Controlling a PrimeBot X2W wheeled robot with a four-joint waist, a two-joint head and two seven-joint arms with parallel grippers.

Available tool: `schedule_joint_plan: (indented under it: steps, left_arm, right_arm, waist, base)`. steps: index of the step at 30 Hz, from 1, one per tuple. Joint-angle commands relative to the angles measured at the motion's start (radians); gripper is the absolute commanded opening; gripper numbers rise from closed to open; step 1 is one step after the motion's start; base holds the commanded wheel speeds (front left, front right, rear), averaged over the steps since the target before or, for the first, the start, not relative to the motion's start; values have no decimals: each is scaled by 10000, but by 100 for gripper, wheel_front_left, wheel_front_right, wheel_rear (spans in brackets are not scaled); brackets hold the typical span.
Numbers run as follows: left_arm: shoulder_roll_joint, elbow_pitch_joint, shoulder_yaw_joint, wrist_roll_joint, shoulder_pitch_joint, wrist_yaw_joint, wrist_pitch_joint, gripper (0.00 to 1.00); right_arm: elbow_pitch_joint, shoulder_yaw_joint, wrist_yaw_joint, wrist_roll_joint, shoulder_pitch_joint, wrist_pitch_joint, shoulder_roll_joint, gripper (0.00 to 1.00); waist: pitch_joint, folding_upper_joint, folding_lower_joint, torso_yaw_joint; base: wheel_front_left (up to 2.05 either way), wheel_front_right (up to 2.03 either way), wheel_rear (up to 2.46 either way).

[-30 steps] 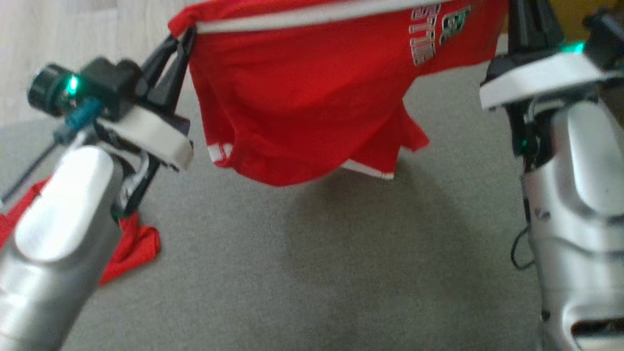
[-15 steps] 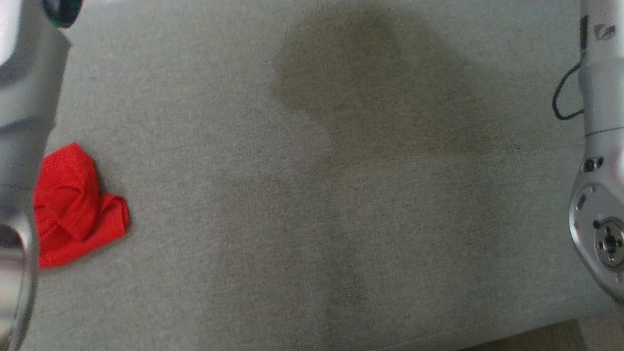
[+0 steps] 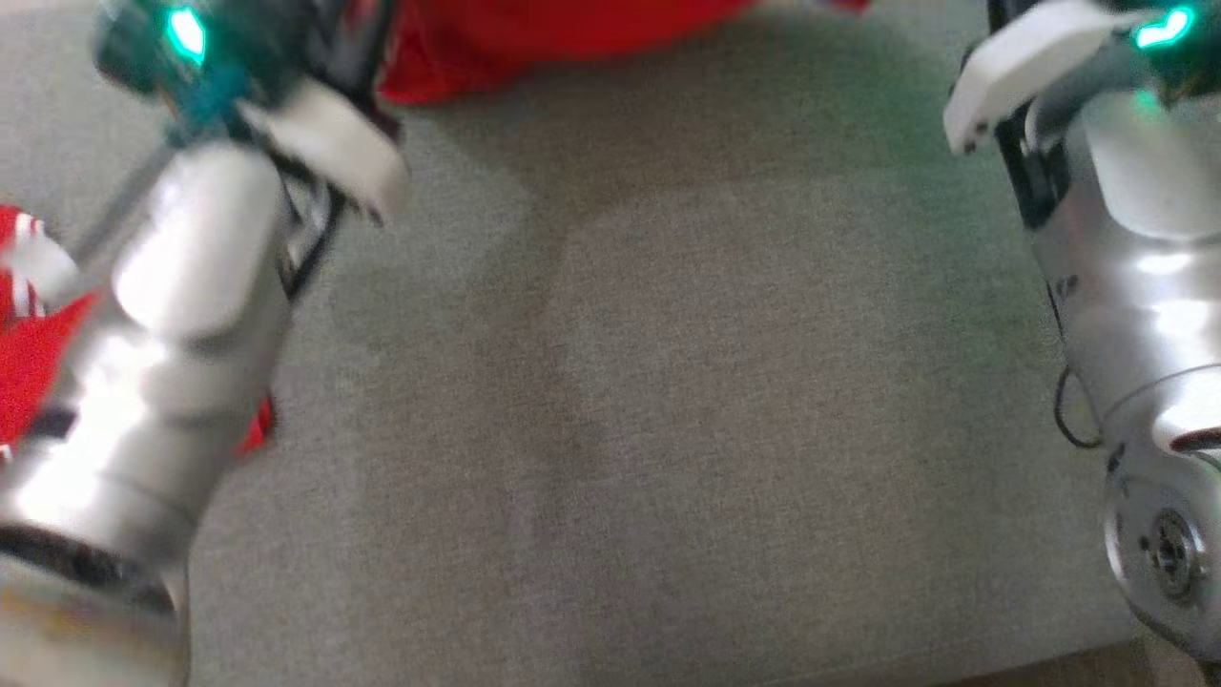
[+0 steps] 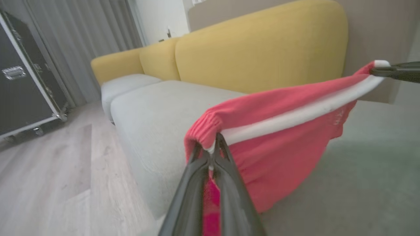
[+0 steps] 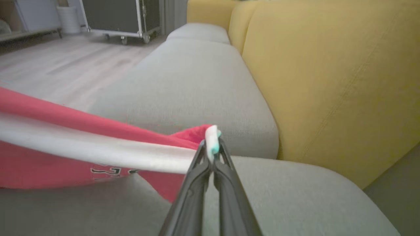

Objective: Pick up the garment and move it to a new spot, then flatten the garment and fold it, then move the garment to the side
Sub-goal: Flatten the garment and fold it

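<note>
Slip risk: both pinches are thin ones, right on the white band's ends of the garment [image 4: 279,154]. A jerk, or too much stretch between the arms, could pop one corner free and leave it dangling from one side.
Bunching risk: the lower hem hangs slack over the grey seat cushion [image 3: 715,382]. Lowered without tension, I'd expect it to land doubled under itself and need extra flattening.
Mix-up risk: a second red cloth [image 3: 29,372] lies on the cushion beside the left forearm, partly hidden. Set down too far that way, the two could overlap.
Left gripper [image 4: 213,149]: fingers pressed together on the gathered red-and-white corner, cloth bulging just past the tips.
Right gripper [image 5: 212,144]: clamped tight on the opposite corner, a white nub poking out above the tips.
Garment position: strung between the two grippers, band taut from one to the other, body drooping below, in front of the yellow backrest [image 4: 262,49]. Whether the hem brushes the cushion, I can't tell.
Stage: carrying to the new spot, by my read; flattening and folding not yet begun.
</note>
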State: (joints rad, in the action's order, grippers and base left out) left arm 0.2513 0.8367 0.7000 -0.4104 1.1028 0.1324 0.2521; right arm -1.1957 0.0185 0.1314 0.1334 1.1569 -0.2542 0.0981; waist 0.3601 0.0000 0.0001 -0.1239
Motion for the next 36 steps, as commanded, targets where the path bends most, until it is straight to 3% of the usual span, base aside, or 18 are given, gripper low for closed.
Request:
schedule_joint_plan:
  steps: [1,10,18,22,28,36]
  left_arm:
    - [559,-562,80,-258,-194,-22,91,0]
    - [1321,-1819,1383,-1054,-2799,-19,95,0]
    - [1592,-2507,1491,-1128,-4293,-120,96,0]
    - [1674,-3007,1447,-1229,-5068,-343,96,0]
    - [1809,-3875,1609,-1314,-6078,-681,70,0]
    - [2105,-5392,1922,-1446,-7211,-1147,-383,0]
  right_arm:
    - [-172,-450,-7,-96,129,154,177,0]
    - [-912,-2990,-7,-1268,-1397,1897,671,0]
    - [-693,-4928,-7,-3165,-2597,3143,1038,0]
    - [250,-6125,-7,-4463,-3312,3910,1529,0]
    - [2306,-7508,-7,-6543,-4319,4899,2942,0]
    - [4431,-7698,-7,-8192,-5542,5415,4515,0]
  waist:
    - [-303,0,-1,53]
    - [-1655,0,-1,13]
    - [-2780,0,-1,-191]
    - [-3306,0,-1,-344]
    - [-3785,0,-1,-464]
    - [-4058,0,-1,-515]
  base:
    - [0,0,0]
    - [0,0,0]
    - [0,0,0]
    - [0,0,0]
    - [0,0,0]
    - [0,0,0]
